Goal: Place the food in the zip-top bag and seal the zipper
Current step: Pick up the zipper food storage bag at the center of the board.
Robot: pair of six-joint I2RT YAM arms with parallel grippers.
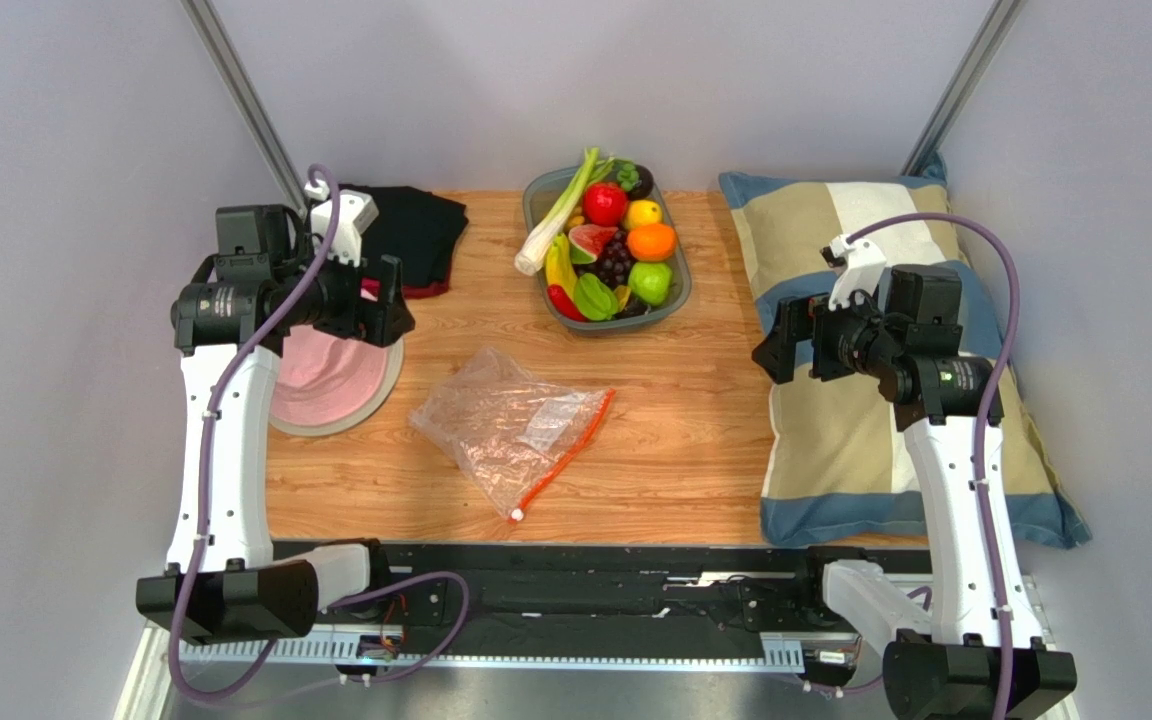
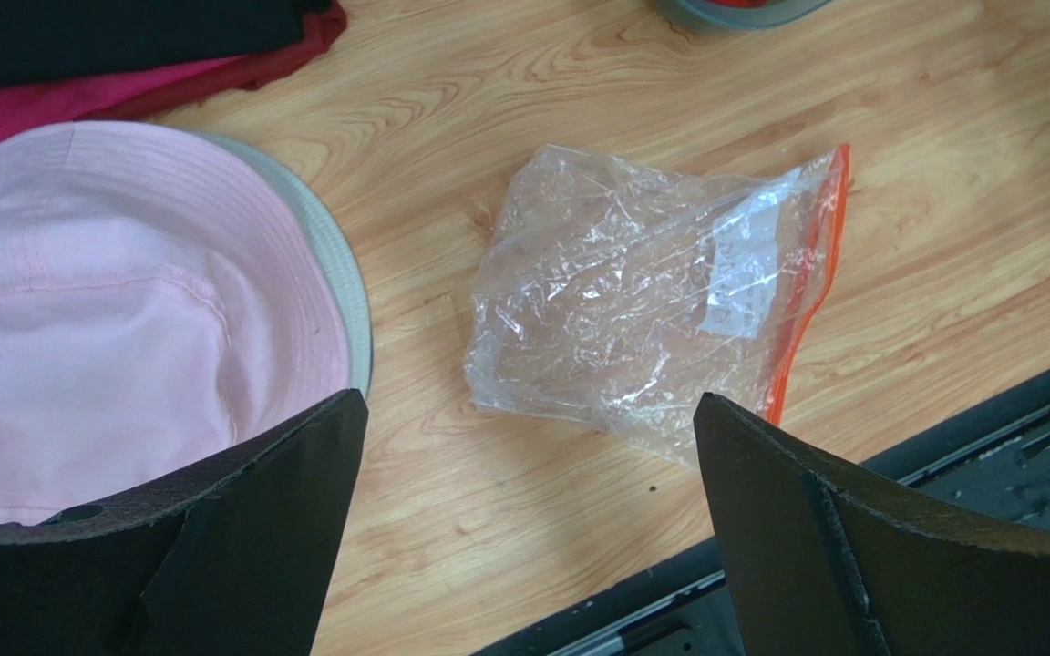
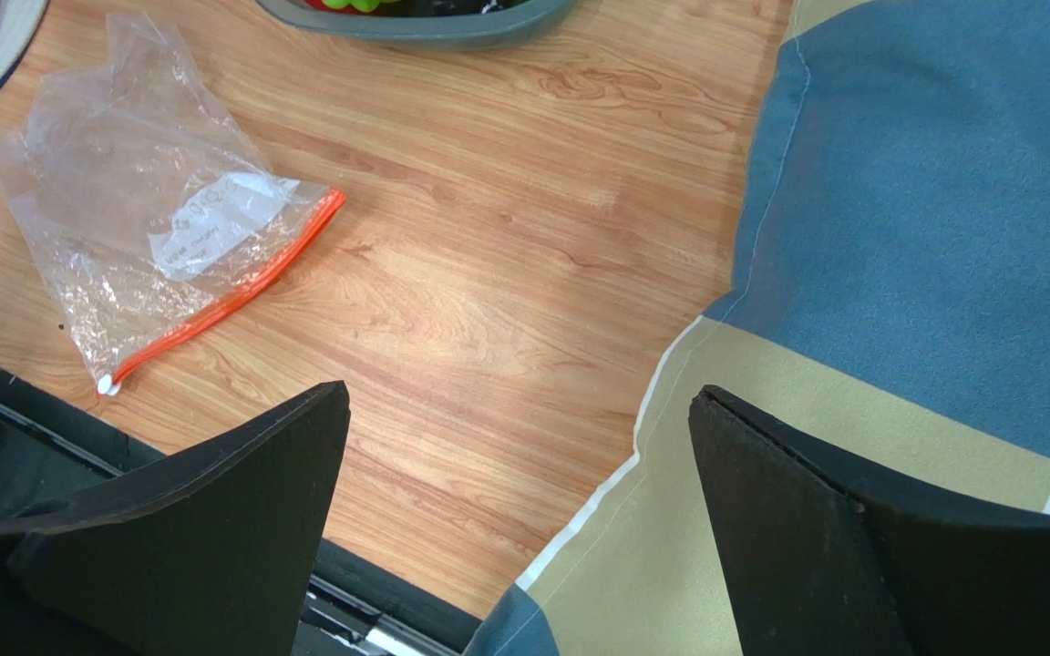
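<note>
Hovering with my left pincer (image 2: pixel 528 405) and right pincer (image 3: pixel 517 394) both spread wide, I see the bag (image 2: pixel 627 301) lying flat on the table (image 1: pixel 687 450) between them, zipper (image 3: pixel 229 294) toward the right one, fruit (image 1: pixel 612 252) in the tray (image 1: pixel 681 297) beyond both.

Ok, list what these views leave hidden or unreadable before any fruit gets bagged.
Zip-top bag label: writing too faint and small in every view.
Zipper: sealed or open cannot be told; too thin in all views.
Tray: cut off by the top edge in both wrist views; in the top view the food's lower pieces lie buried.
Pink hat: partly covered by the left arm in the top view.
</note>
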